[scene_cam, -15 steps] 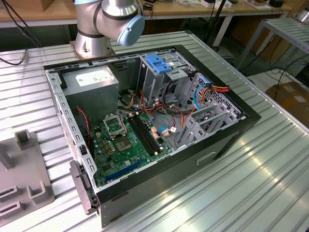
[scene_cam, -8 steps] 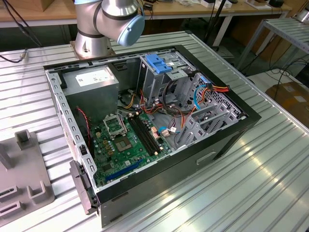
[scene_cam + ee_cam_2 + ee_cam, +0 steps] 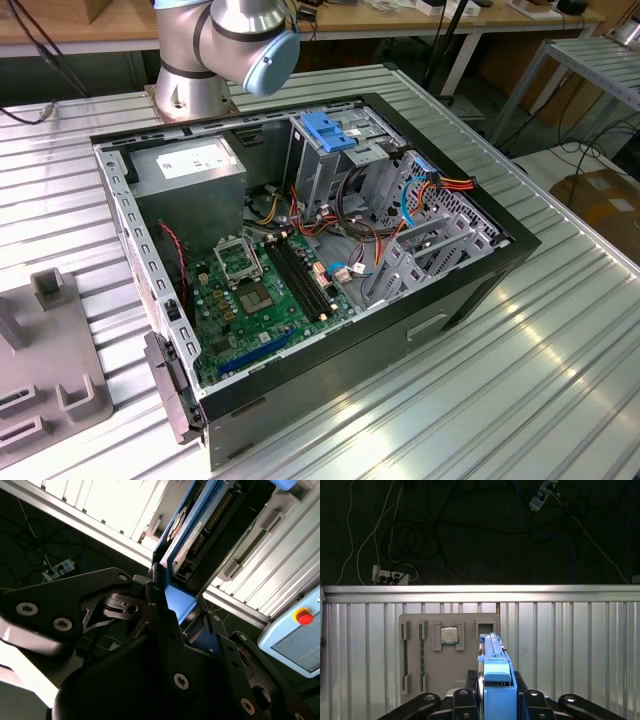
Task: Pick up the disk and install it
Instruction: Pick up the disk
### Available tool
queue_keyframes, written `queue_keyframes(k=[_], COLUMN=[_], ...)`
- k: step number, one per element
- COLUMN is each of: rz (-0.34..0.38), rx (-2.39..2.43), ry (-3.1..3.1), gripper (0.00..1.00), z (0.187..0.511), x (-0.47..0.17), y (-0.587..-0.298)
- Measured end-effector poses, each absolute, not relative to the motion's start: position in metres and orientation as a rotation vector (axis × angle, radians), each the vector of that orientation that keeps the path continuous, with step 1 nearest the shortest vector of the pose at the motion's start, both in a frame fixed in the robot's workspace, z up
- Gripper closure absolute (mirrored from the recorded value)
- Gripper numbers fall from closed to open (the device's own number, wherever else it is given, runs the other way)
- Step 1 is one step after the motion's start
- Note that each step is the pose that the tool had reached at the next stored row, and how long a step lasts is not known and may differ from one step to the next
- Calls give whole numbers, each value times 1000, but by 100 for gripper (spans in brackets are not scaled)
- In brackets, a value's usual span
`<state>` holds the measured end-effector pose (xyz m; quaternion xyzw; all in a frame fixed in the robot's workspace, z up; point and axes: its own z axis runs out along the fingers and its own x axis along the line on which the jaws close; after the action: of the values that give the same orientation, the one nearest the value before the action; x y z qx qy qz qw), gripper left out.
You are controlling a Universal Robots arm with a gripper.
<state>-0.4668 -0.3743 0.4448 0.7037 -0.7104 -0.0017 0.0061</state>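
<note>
In the first wrist view the disk (image 3: 496, 677) stands edge-on between my black fingers, its bright blue rail facing the camera. The second wrist view shows its dark labelled body (image 3: 197, 527) and blue rail end (image 3: 177, 600) running away from the gripper (image 3: 172, 612). The gripper (image 3: 496, 702) is shut on the disk and holds it in the air above the ridged metal table (image 3: 570, 650). The open computer case (image 3: 300, 260) lies on the table in the exterior view, with its metal drive cage (image 3: 335, 150) and blue latch at the far side.
A grey fixture plate (image 3: 447, 655) with a processor chip (image 3: 449, 635) lies on the table below the gripper; it also sits at the exterior view's left (image 3: 40, 370). The arm's base (image 3: 215, 50) stands behind the case. Cables and a power strip (image 3: 387, 575) lie on the dark floor.
</note>
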Motion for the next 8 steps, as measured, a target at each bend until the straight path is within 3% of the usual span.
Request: queue_keyframes(k=[8], rz=[-5], rx=[2202], ry=[-2223], gripper=[63], z=[455], x=[-467], y=[-374])
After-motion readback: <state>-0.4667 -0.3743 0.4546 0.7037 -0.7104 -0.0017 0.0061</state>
